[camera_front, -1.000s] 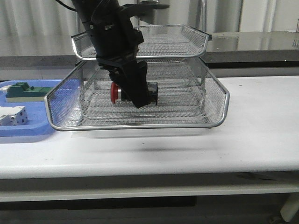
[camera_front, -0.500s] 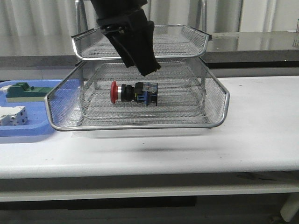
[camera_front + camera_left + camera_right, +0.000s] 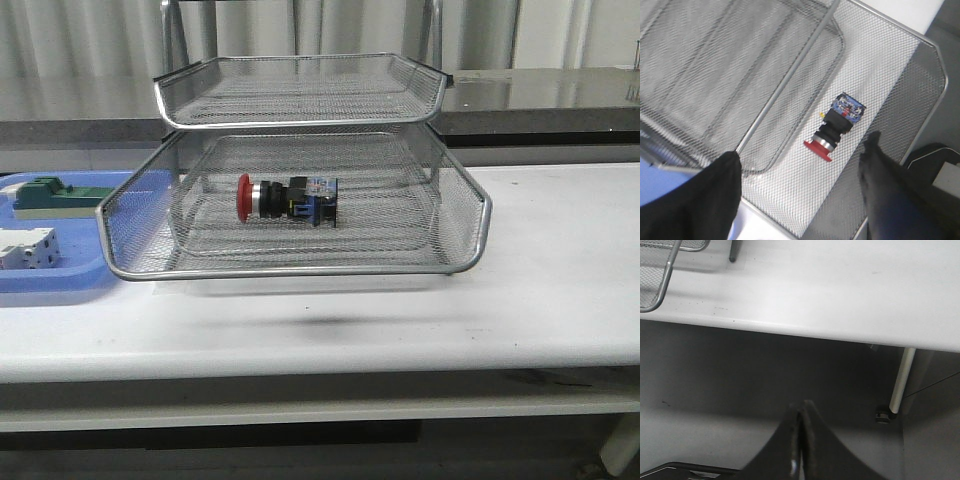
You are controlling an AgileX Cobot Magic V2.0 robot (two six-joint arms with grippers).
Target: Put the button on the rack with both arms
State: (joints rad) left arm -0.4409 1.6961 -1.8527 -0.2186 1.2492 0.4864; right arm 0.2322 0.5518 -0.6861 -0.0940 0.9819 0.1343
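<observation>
The button (image 3: 287,199), with red head, black body and blue rear block, lies on its side in the bottom tier of the silver wire-mesh rack (image 3: 460,255). It also shows in the left wrist view (image 3: 837,126), lying on the mesh of the rack (image 3: 790,185). My left gripper (image 3: 802,170) is open and empty, high above the button, its two dark fingers (image 3: 715,195) wide apart. My right gripper (image 3: 801,410) is shut and empty, higher than the table's edge, away from the rack. Neither gripper shows in the front view.
A flat blue tray (image 3: 60,280) at the left holds a green block (image 3: 50,195) and a white boxy breaker (image 3: 25,248). The white table (image 3: 560,270) runs right of the rack. The right wrist view shows the table edge (image 3: 790,327) and a table leg (image 3: 901,380).
My left gripper let go of the button in the bottom tier, rose and left the front view. The button stays lying in the rack.
</observation>
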